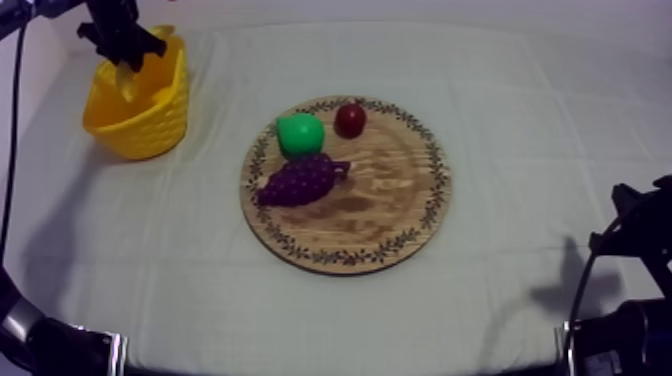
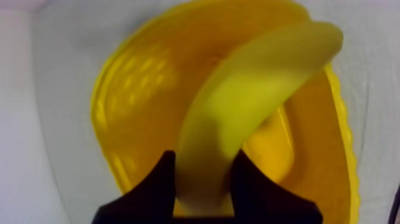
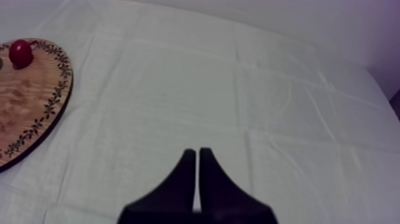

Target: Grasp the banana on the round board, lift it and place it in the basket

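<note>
Banana (image 2: 250, 89) above yellow basket (image 2: 137, 77)
Left gripper (image 2: 205, 159) grasps its hidden near end; its curved length points away across the basket. Right gripper (image 3: 197, 152) clenched empty.

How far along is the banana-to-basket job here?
Done: the banana is off the wooden board, where the pear, grapes and small red fruit lie. In hand: the left gripper, shut on the banana, holds it over the yellow basket. Left: release it inside.
</note>
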Controlling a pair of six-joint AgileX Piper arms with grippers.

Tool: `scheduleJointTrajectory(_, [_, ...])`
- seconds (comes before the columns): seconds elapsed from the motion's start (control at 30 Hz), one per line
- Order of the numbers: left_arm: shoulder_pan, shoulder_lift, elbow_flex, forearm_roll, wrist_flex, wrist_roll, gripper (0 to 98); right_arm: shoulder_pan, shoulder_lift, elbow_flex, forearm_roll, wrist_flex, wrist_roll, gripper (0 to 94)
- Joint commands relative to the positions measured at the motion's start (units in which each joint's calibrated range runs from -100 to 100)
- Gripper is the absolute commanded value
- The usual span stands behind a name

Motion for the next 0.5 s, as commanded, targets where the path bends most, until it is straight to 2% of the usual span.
scheduleJointTrajectory(0.0, [-0.09,0.59,1.02,0.37,-0.91,0.47,20.6,0.00,-0.02,-0.03,0.01,-0.01,0.00,0.3])
scheduleJointTrajectory(0.2, [-0.70,2.27,4.21,1.54,-4.88,1.54,20.9,0.00,-0.02,-0.03,0.01,-0.01,0.00,0.3])
scheduleJointTrajectory(0.47, [-2.06,2.00,6.03,2.85,-7.96,1.36,25.3,0.00,-0.02,-0.03,0.01,-0.01,0.00,0.3])
